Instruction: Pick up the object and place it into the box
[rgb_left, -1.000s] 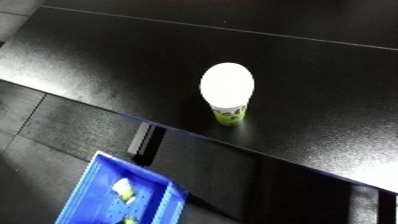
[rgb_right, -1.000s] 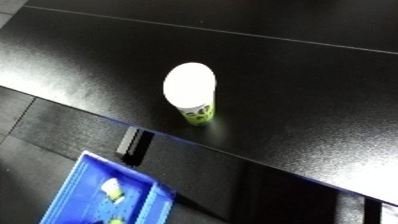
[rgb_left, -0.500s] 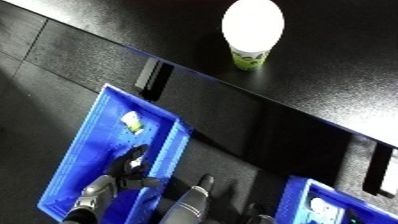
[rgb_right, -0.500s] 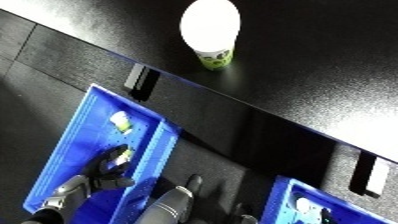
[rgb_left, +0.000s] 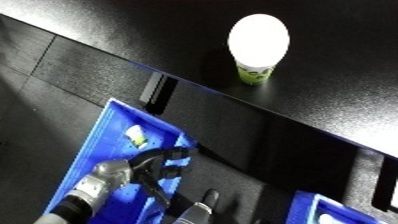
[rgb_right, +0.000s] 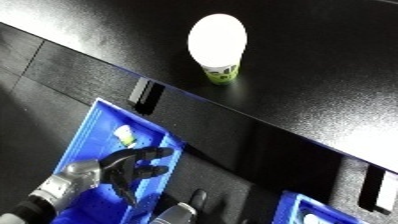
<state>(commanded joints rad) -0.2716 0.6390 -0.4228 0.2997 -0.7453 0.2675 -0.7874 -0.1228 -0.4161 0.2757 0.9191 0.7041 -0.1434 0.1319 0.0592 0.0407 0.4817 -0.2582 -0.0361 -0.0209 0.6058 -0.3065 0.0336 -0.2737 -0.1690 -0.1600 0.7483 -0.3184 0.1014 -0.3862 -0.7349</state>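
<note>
A cup with a white domed lid (rgb_left: 258, 42) and a green label stands upright on the black table (rgb_left: 107, 30). Below the table's edge lies a blue bin (rgb_left: 99, 135) with a small white and yellow-green thing (rgb_left: 135, 135) inside it. My left hand (rgb_left: 158, 164) hovers over the bin's right side, fingers spread and relaxed, holding nothing. It is well below the cup and apart from it. Only a black finger of my right hand (rgb_right: 197, 198) shows at the lower edge.
A black bracket (rgb_left: 158, 92) is fixed to the table's front edge above the bin. The corner of a second blue bin (rgb_right: 313, 214) shows at the lower right. Dark floor lies left of the first bin.
The camera has tilted down, so the cup sits higher in the picture. My left hand came into view and has risen over the bin with its fingers spreading.
</note>
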